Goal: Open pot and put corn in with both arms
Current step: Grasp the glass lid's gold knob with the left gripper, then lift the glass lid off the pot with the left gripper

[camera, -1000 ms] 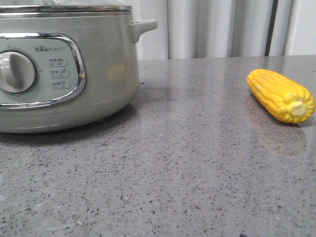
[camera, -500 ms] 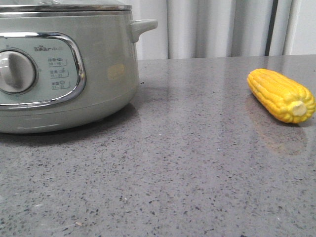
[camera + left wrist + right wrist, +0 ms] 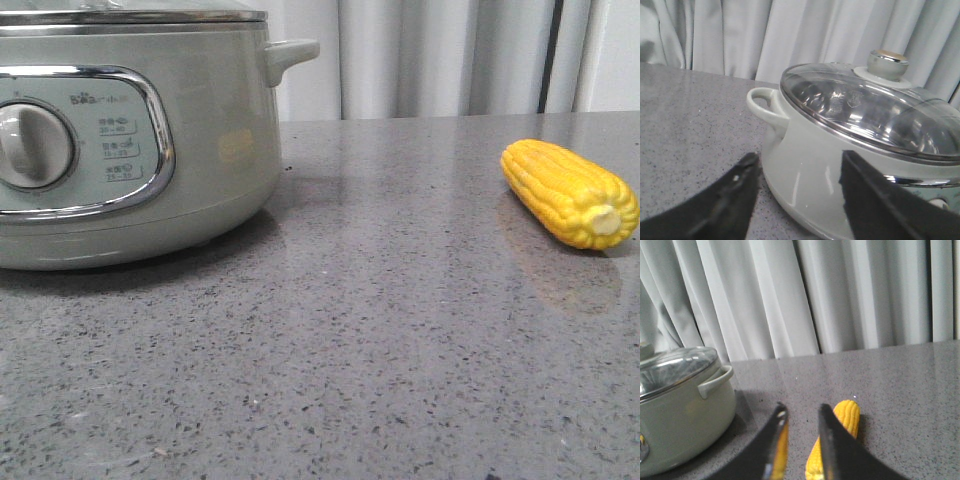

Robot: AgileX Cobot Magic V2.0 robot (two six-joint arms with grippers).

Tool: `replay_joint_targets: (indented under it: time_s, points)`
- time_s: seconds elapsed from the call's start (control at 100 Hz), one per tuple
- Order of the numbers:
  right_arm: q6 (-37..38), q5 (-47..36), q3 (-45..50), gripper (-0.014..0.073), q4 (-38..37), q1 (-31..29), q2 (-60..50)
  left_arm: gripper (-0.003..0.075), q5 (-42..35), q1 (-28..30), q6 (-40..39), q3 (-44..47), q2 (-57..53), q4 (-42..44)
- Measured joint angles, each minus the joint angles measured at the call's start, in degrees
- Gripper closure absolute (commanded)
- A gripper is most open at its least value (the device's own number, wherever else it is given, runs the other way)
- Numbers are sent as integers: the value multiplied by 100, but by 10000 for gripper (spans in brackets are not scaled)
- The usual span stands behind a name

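Observation:
The pale grey-green pot (image 3: 210,130) stands at the left of the table, and its glass lid (image 3: 860,110) with a round knob (image 3: 887,62) is on it. The yellow corn (image 3: 568,192) lies on the table at the right, stub end toward me. My left gripper (image 3: 799,157) is open and empty, close to the pot's side below the lid rim, near a side handle (image 3: 762,102). My right gripper (image 3: 802,407) is open and empty, just short of the corn (image 3: 847,415), which shows behind one finger. The pot (image 3: 680,410) also shows in the right wrist view. Neither gripper shows in the front view.
The grey speckled stone table (image 3: 380,330) runs between pot and corn. A pale curtain (image 3: 430,55) hangs along the table's far edge. The pot's control panel with its dial (image 3: 35,145) faces me.

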Motion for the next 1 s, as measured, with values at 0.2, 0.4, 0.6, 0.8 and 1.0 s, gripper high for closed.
replay_joint_targets:
  time_s: [0.2,0.4,0.6,0.8,1.0]
  points:
    - [0,532,-807,81,-48,0,1056,248,38,-20,966,-822,1036,38]
    - [0,668,-1192,78,-69,0,1749,218,-24,-591,1184,-1533,2038,38]
    - [0,668,-1206,80,-201,0,1896,214,-401,-1378,1206,-2211,3171,38]
    - [0,668,-1206,80,-282,0,1904,214,-1537,-1823,1218,-2473,4235,42]
    - [0,668,-1206,80,-296,0,1904,216,-2050,-1936,1229,-2674,5120,42]
